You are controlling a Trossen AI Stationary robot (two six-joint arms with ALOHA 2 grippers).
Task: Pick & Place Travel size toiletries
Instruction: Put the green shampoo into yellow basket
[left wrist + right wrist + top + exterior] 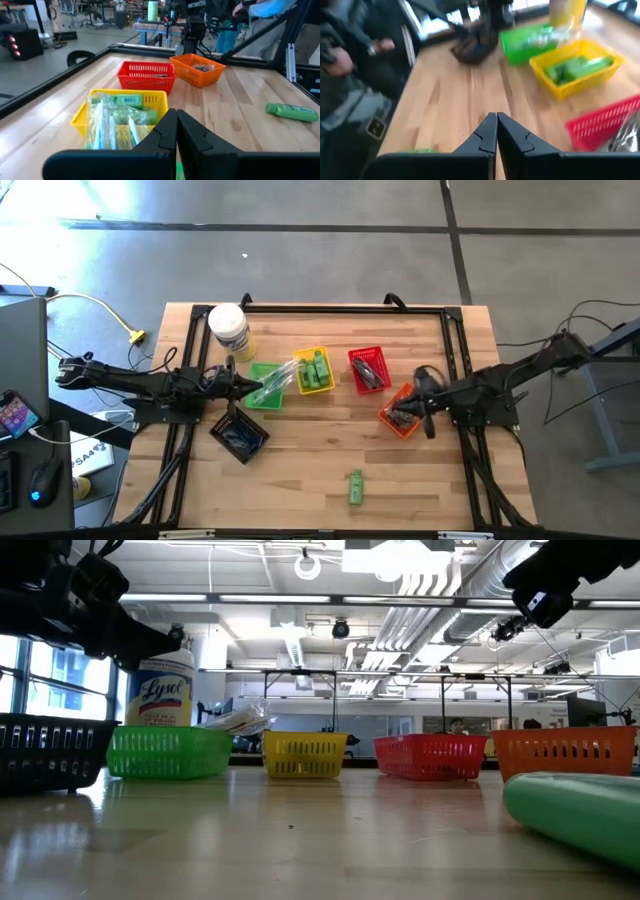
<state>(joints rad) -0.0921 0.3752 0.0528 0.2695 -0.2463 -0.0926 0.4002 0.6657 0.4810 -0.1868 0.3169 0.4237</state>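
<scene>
Green shows twice among the toiletries: several green tubes lie in the yellow basket near the middle of the wooden table, and one more green tube lies alone on the boards at the near edge, well apart from every basket; clear-wrapped sticks lean across from the green basket toward the yellow one; dark pieces sit in the red basket and the orange basket further right, and the black basket stands near the left arm; a white Lysol jar stands at the far left of the row. Both arms reach in level from the table's sides; the left gripper hangs over the green basket with its fingers pressed together and nothing between them; the right gripper hangs over the orange basket, likewise closed tight and empty. A person stands in the room beyond the table.
</scene>
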